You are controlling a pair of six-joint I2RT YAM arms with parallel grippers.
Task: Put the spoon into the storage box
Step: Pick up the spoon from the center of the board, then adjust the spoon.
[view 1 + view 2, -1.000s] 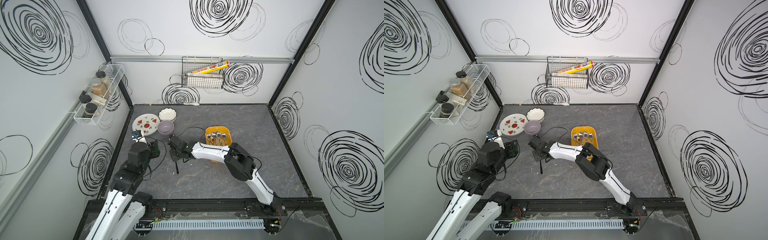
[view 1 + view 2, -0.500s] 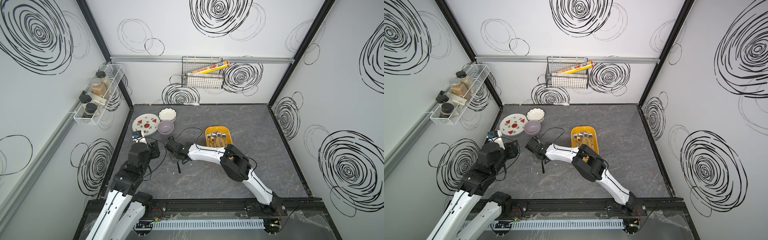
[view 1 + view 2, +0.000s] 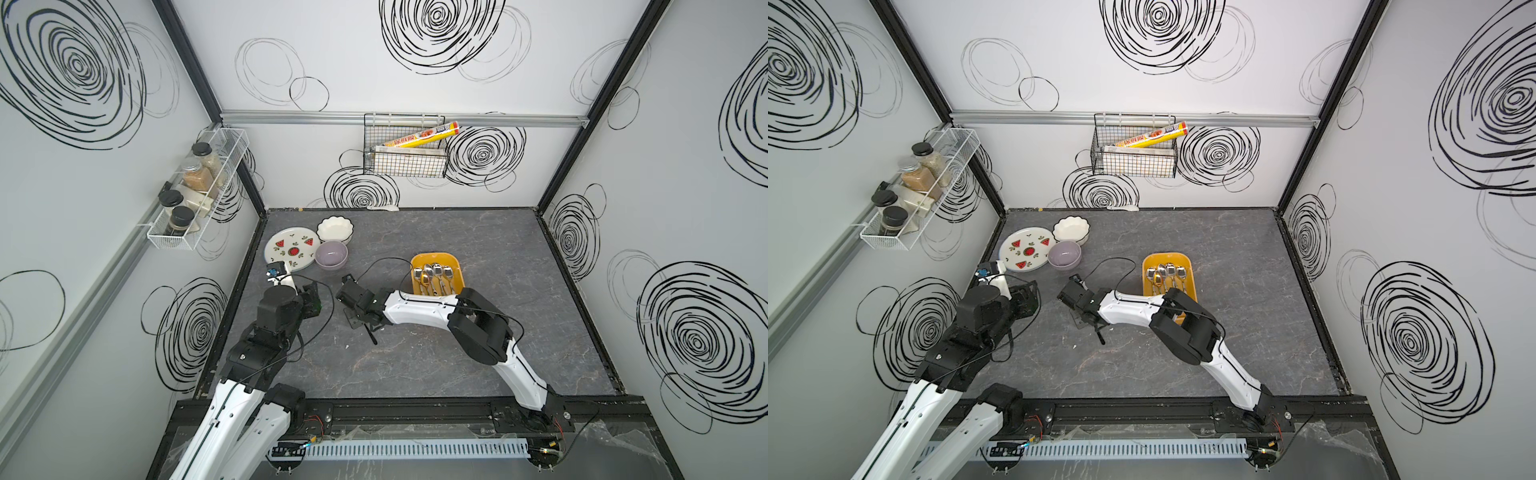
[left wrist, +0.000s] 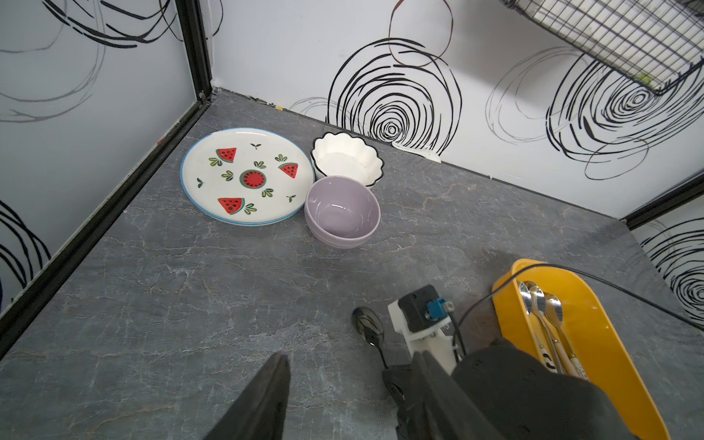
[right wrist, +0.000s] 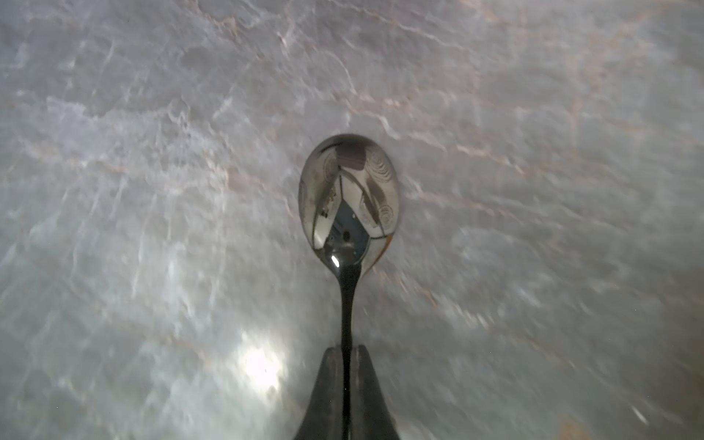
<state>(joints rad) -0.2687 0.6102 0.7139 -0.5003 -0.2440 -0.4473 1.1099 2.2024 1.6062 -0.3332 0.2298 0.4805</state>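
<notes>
Being pinched at its neck by the closed right gripper [image 5: 346, 352], the spoon [image 5: 348, 198] is held low, short of the storage box [image 3: 434, 257], and could be twisted loose by a fast swing.

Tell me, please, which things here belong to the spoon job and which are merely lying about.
For the job: spoon, held by the right gripper; storage box, with other spoons inside.
Lying about: watermelon plate; purple bowl; white bowl; spice jars; wire basket.
</notes>
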